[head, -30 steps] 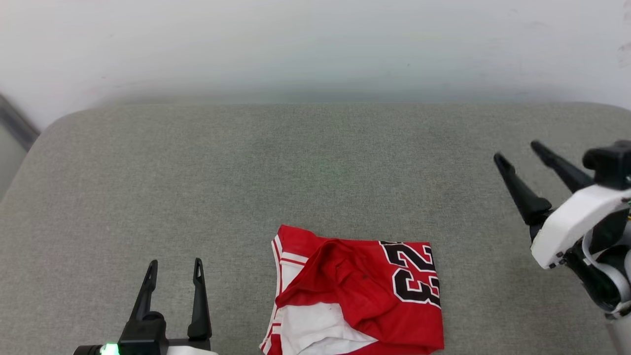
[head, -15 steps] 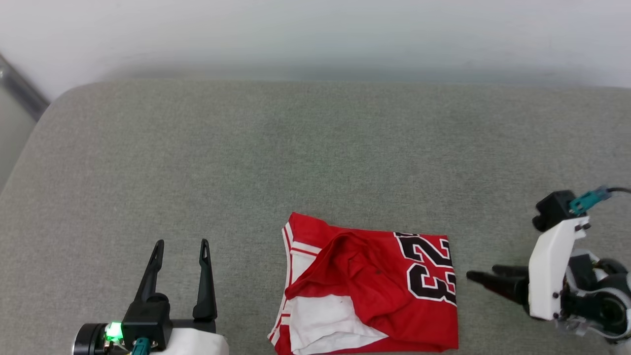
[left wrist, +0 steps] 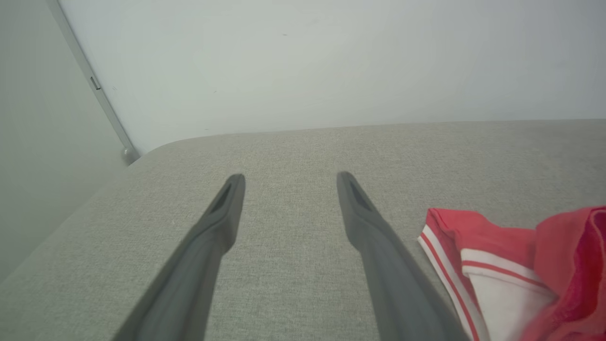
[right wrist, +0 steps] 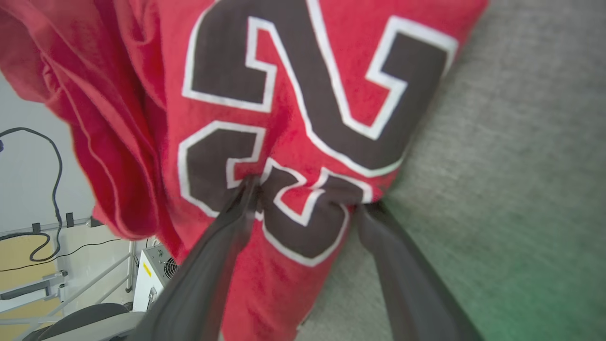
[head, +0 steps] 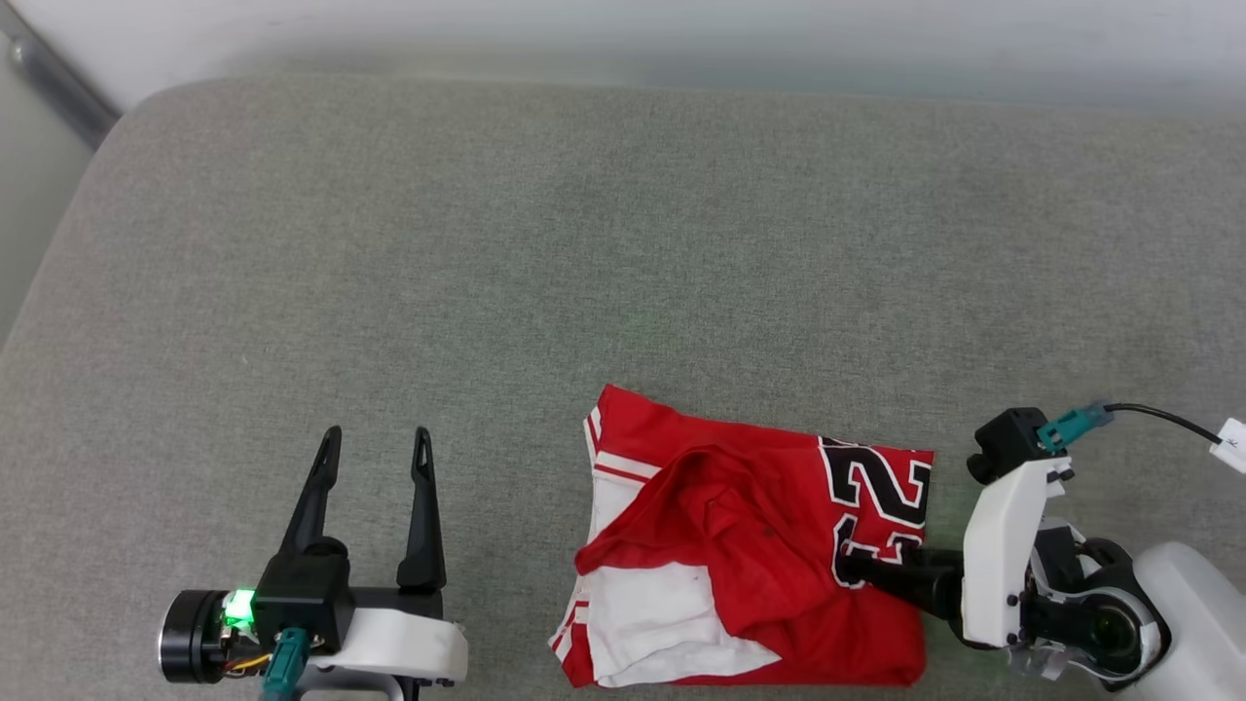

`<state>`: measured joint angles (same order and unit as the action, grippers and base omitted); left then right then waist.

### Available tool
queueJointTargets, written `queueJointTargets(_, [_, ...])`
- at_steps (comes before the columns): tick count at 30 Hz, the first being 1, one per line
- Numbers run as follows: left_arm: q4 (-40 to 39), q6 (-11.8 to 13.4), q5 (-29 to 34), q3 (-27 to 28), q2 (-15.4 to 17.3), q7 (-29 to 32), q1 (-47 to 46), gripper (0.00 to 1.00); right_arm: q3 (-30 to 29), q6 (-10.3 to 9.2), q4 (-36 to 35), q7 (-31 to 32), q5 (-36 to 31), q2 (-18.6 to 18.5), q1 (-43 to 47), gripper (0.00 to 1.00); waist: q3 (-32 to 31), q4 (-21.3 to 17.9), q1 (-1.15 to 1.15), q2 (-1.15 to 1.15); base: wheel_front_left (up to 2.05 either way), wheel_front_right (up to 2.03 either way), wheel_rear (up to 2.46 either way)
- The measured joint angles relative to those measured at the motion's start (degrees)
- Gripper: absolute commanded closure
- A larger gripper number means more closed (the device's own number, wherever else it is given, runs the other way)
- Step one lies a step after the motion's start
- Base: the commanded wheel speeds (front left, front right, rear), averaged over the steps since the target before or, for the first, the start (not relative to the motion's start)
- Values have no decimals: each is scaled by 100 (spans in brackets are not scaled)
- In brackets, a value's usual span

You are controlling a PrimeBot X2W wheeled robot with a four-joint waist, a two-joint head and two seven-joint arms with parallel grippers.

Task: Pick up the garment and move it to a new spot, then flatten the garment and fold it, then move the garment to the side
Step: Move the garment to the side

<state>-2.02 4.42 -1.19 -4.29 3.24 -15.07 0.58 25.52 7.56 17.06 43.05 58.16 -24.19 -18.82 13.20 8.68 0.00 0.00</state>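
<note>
**One red garment [head: 740, 545], and the right pincer [right wrist: 308, 194] straddles its hem**

Two long fingers of the left pincer [head: 377, 435] stand spread apart and empty above the grey cushion [head: 487, 243]. The garment lies near that pincer's right side, clear of it. It is a red jersey with a white panel and striped trim, resting in a loose, doubled-over bundle with the white panel toward the left pincer.

At the bundle's other edge the right pincer has its fingers parted and grips nothing. One tip presses on the cloth; the other sits at the hem, where cloth meets cushion. Such a bundle would suit a heap being seized for a new spot, or a folded shirt being taken aside, and the pictures do not settle which.

Either way, a good grasp likely means working the outer finger under every layer before closing. The bite should be deep enough that nothing slips out.

Black, white-outlined numerals [right wrist: 303, 94] read "23" right at the right pincer's fingertips. Beyond its wrist, a small white tag [head: 1231, 443] on the cable is too small to read.
</note>
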Motion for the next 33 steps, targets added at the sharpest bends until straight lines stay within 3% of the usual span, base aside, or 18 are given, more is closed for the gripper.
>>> queueJointTargets(7, [41,-25,0,-51,-10,0,-115,0,401,35,279,-199,-18,9,-246,0,156,104,-1,0,0,0,0])
queueJointTargets(8, [48,-24,-3,-49,-11,0,-115,0,468,35,291,-278,-31,-10,-267,55,157,107,-1,0,0,0,0])
queueJointTargets(9, [55,-24,-7,-52,-12,0,-116,0,500,36,327,-356,-29,-15,-269,100,153,110,-1,0,0,0,0])
queueJointTargets(20, [108,14,-14,9,-22,0,12,0,1107,-3,190,-851,65,-325,-556,100,-185,53,0,0,0,0,0])
queueJointTargets(33, [-30,14,-12,294,-18,0,293,0,1770,-5,-1310,-1051,-203,-1614,-1482,100,-523,-756,1,0,0,0,0])
